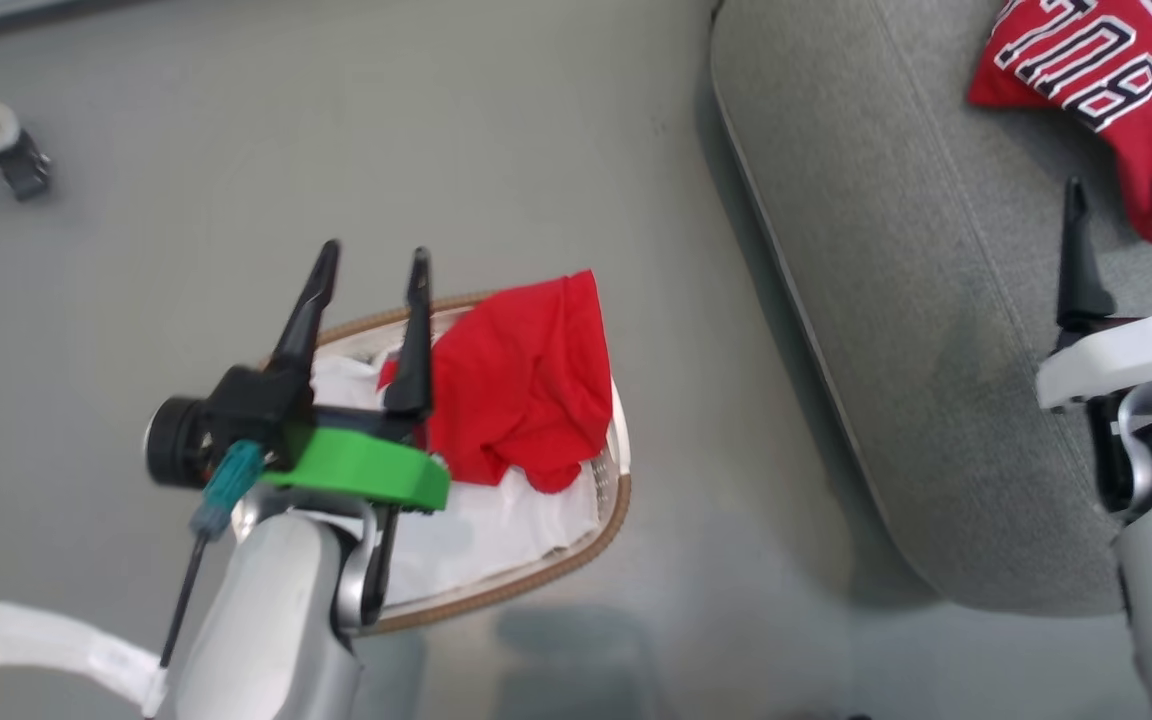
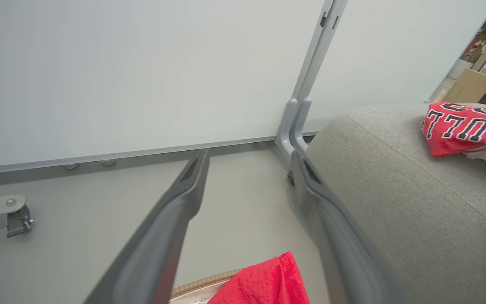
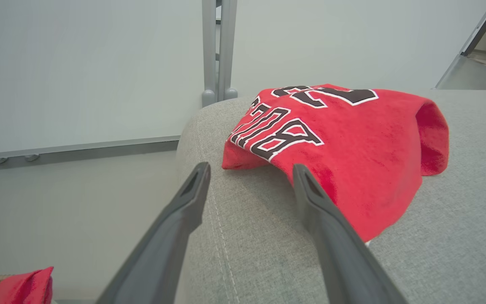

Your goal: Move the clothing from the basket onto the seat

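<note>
One plain red garment (image 1: 521,380) lies crumpled in the basket (image 1: 620,500). It is heaped on the white sheet (image 1: 496,530) that lines the basket, and its upper edge spills over the rim on the side toward the seat (image 1: 896,300). The jersey (image 1: 1106,70), red with dark white-outlined lettering, already lies on the seat near its far end, loosely folded over itself.

Both pieces look light, soft and limp. They should sag and trail when lifted and drape wherever they are set down, with no risk of breakage. The garment in the basket is best pinched at the raised ridge of folds near its middle, where the cloth bunches thickest. A grip there gathers several layers and keeps clear of the sheet beneath. A pinch low at the hem might catch the lining as well.

The left gripper (image 1: 374,250) hovers above the basket's left part, beside the garment, its fingers spread apart and empty. The right gripper (image 1: 1118,185) sits over the seat with its fingers also spread, holding nothing. The jersey's lower corner lies just by its right fingertip, and whether they touch I cannot tell.

The basket stands on the grey floor (image 1: 336,150), near the seat's rounded edge but apart from it.
</note>
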